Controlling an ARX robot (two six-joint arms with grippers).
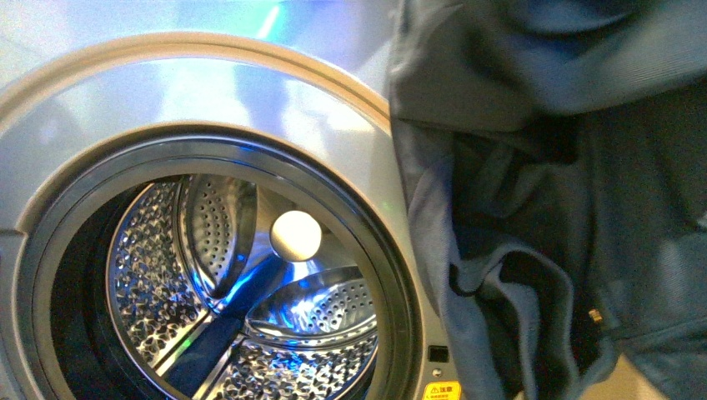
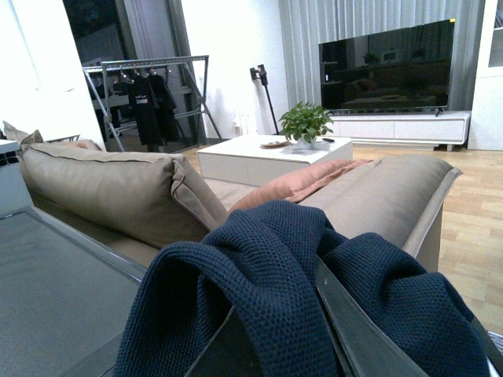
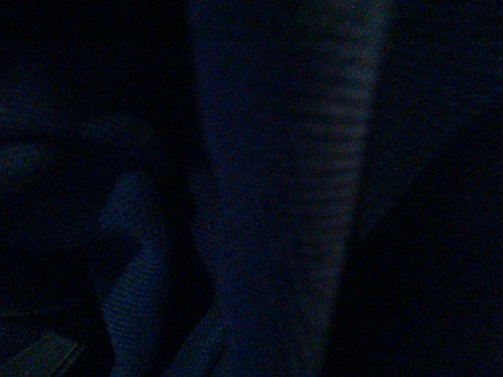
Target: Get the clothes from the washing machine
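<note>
The clothes (image 1: 567, 208), a dark navy-blue garment with folds and a small brass stud, hang in the right half of the front view, outside the washing machine (image 1: 250, 92). The machine's round door opening shows the perforated steel drum (image 1: 242, 308), with no garment showing inside it. In the left wrist view my left gripper (image 2: 306, 330) is shut on the clothes (image 2: 267, 267), which drape over its dark fingers (image 2: 361, 338). The right wrist view is dark, filled by faint blue fabric folds; the right gripper's jaws cannot be made out. No arm shows in the front view.
The left wrist view looks over a beige sofa (image 2: 126, 188) with an orange cushion (image 2: 299, 181). Beyond are a white coffee table (image 2: 259, 153) with a plant (image 2: 305, 122), a television (image 2: 385, 67) and a clothes rack (image 2: 149, 98). A yellow warning sticker (image 1: 440, 389) sits below the drum rim.
</note>
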